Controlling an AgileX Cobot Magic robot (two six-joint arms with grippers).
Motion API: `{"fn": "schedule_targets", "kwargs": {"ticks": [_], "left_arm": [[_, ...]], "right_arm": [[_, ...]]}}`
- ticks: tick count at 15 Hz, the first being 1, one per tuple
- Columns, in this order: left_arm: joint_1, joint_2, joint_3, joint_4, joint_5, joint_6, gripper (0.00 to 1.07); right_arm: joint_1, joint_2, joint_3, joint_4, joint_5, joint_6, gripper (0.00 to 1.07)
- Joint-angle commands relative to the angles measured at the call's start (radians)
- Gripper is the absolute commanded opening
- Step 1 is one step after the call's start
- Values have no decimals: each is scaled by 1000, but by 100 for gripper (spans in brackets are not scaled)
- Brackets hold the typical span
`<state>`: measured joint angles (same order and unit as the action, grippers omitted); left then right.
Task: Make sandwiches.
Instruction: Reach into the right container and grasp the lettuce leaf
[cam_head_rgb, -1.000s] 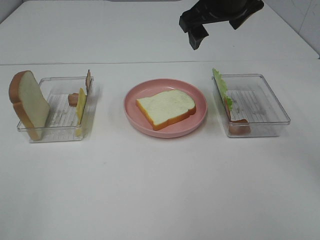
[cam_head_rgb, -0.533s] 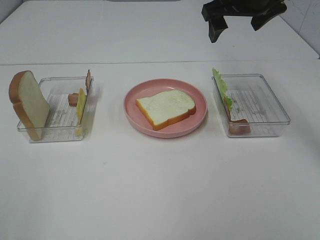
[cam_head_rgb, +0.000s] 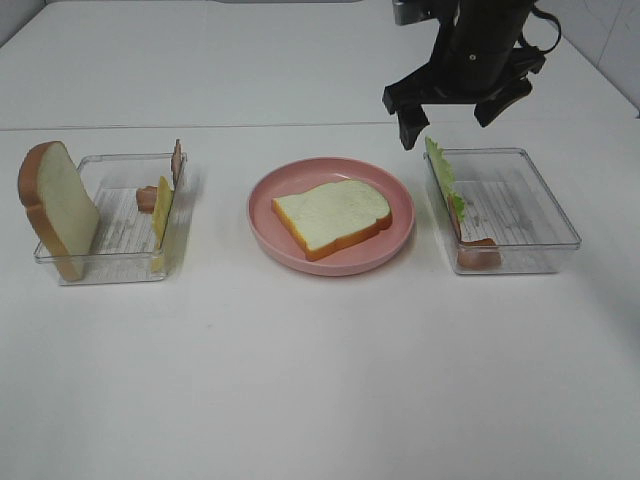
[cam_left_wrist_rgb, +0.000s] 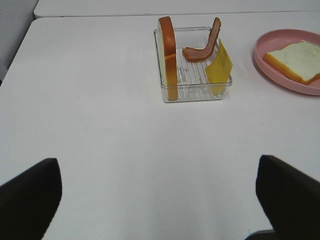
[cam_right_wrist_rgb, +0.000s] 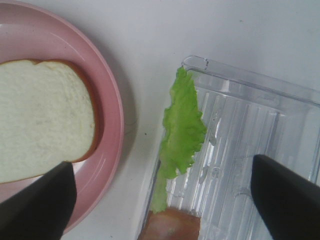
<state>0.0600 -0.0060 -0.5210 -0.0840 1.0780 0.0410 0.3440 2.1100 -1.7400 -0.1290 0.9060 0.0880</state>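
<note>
No assembled sandwiches are in view. One toast slice (cam_head_rgb: 332, 215) lies flat on the pink plate (cam_head_rgb: 262, 225). My right gripper (cam_head_rgb: 450, 125) hangs open just above the lettuce leaf (cam_head_rgb: 443, 175), which leans on the left wall of the right clear container (cam_head_rgb: 520, 210). In the right wrist view the lettuce (cam_right_wrist_rgb: 182, 130) sits between the spread fingers (cam_right_wrist_rgb: 35, 205), with a bacon piece (cam_right_wrist_rgb: 170, 227) below it. My left gripper (cam_left_wrist_rgb: 160, 200) is open over bare table, well short of the left container (cam_left_wrist_rgb: 195, 95), which holds an upright toast slice (cam_left_wrist_rgb: 167, 55), bacon (cam_left_wrist_rgb: 202, 47) and cheese (cam_left_wrist_rgb: 219, 67).
The left container (cam_head_rgb: 120, 215) stands at the table's left, the plate in the middle and the right container at the right. Bacon (cam_head_rgb: 478, 250) lies at the right container's near corner. A seam in the white table runs behind all three.
My right gripper moved right across the back of the table, then came down over the right container's lettuce. Food and containers have not moved.
</note>
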Motion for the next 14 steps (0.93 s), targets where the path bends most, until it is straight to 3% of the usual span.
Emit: {"fn": "schedule_targets", "kwargs": {"ticks": [1, 10, 14], "left_arm": [[1, -16, 2, -1, -4, -2, 101], [1, -16, 2, -1, -4, -2, 101], [1, -16, 2, -1, -4, -2, 101]], "right_arm": [[-3, 33, 2, -13, -29, -5, 92], [-55, 123, 2, 21, -91, -6, 89], [-58, 123, 2, 41, -99, -7, 66]]}}
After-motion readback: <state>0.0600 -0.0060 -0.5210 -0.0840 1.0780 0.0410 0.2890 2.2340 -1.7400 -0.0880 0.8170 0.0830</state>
